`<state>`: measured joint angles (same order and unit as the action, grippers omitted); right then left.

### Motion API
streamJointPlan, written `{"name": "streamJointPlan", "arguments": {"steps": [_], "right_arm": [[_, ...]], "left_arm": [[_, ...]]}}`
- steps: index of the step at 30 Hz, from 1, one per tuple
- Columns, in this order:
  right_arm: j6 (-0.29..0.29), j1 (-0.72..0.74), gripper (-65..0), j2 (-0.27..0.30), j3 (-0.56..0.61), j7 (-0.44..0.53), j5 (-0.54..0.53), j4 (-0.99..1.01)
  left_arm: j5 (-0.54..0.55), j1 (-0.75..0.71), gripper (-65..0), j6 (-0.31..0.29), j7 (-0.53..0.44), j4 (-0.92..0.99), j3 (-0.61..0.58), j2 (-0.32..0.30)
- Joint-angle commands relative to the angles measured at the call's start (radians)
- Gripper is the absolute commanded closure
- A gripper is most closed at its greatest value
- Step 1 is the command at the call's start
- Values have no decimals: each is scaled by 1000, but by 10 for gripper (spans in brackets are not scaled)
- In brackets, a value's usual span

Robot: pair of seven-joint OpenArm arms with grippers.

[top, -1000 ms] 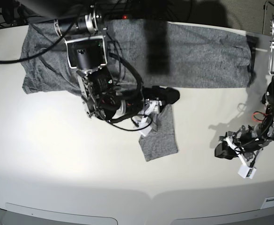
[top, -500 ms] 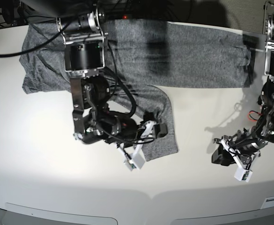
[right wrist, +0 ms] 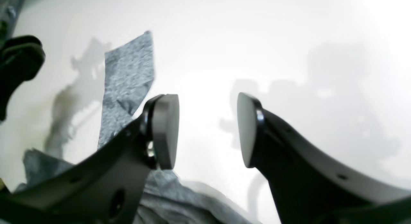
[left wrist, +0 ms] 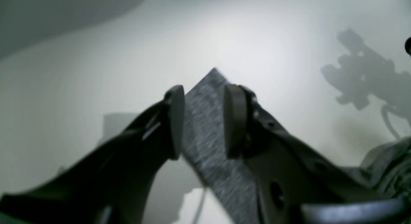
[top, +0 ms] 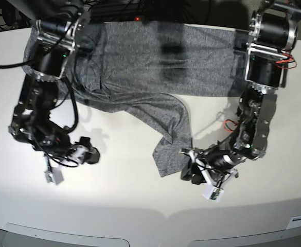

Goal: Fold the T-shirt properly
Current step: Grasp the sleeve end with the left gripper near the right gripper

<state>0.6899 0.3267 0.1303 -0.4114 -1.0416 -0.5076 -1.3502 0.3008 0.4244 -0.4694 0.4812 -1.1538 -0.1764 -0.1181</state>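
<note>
T-shirt (top: 155, 62): heather-grey knit, long-sleeved, no print; the body lies spread flat along the far edge of the white table (top: 114, 195), reaching nearly from the far left corner to the far right corner. One sleeve (top: 173, 139) runs out from the body toward the middle of the table, curving down to a squared cuff end that lies flat on the surface, with soft creases where it leaves the body. Left gripper (top: 194, 172): held well above the table just beside the cuff end, on the side nearer the right edge; in its wrist view the dark pads (left wrist: 175, 121) stand moderately apart, and a pointed strip of the grey sleeve (left wrist: 208, 127) appears between them, lying on the table beyond and below. The pads do not touch the cloth; nothing shows them pinching it. Right gripper (top: 88, 154): near the left edge of the table, over bare white surface, well apart from the sleeve; its wrist view shows the two pads (right wrist: 165, 134) standing wide with only table between them, empty. The same view shows the sleeve end (right wrist: 128, 79) off to the side of the near pad, and rumpled grey cloth low in the frame behind the finger. Both arms descend from mounts at the far edge, their upper links passing over the shirt body. Dark shadows of the arms fall across the table and the cloth.
</note>
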Motion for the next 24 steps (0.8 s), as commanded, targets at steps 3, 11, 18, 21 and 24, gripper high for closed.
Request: {"name": "streamJointPlan", "arguments": {"steps": [3,11,18,21,24], "right_arm": [[8,-23,-295,63,-22,3,-58,-20],[8,-102,-295,145,-27,-51,-165,-40],[8,-103,-295,147,-28,-68,-238,-145],[8,-103,-295,147,-28,-71,-237,-196],[8,-103,-295,147,-28,-71,-237,-233]], "left_arm": [[-16,33,-200,-3,-48,3,5,35],[-206,84,-200,41,-301,363,5,71],[-260,176,-200,60,-286,627,5,65],[-296,168,-200,62,-187,631,5,43],[-297,153,-200,62,-105,631,5,1]]}}
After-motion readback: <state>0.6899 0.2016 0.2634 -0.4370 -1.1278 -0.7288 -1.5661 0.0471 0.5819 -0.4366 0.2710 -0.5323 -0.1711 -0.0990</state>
